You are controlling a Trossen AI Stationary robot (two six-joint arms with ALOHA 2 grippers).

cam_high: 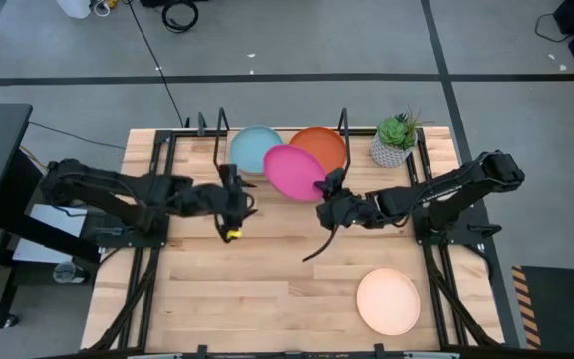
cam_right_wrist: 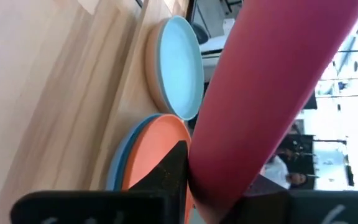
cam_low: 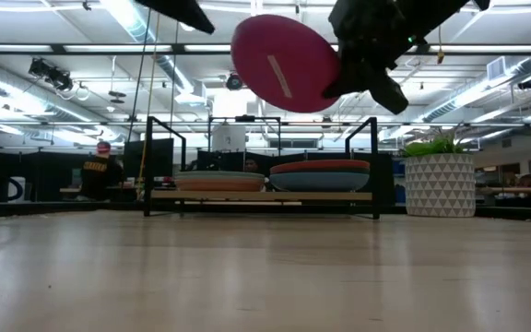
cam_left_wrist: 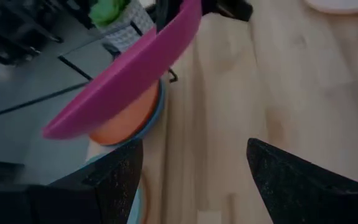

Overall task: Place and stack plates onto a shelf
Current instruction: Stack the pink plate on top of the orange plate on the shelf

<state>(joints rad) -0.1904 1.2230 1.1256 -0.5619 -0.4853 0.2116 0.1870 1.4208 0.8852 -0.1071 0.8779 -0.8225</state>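
Presently, the right tool [cam_high: 325, 191] is clenched on the rim of the magenta plate [cam_high: 294, 171], holding it tilted in the air above the counter [cam_high: 267, 289], just in front of the shelf [cam_low: 261, 195]. In the low view the magenta plate hangs well above the stacks, apart from them, with its underside turned toward the camera. In the right wrist view one dark finger [cam_right_wrist: 169, 174] lies against the plate's edge.

The shelf stands along the far edge of the counter, between its two black hoop frames. It carries two stacks: on the left a light blue plate [cam_high: 254, 148] lies on top of a cream-coloured one; on the right an orange plate [cam_high: 322, 145] lies on top of a blue one [cam_right_wrist: 122, 155]. How many more plates lie beneath cannot be told.

A salmon plate [cam_high: 388, 301] lies flat on the near right part of the counter, well apart from the shelf. A potted plant [cam_high: 395, 140] stands just beside the shelf's right end.

The left tool [cam_high: 233, 207] hovers over the counter near the shelf's left end, its fingers released and spread, holding nothing.
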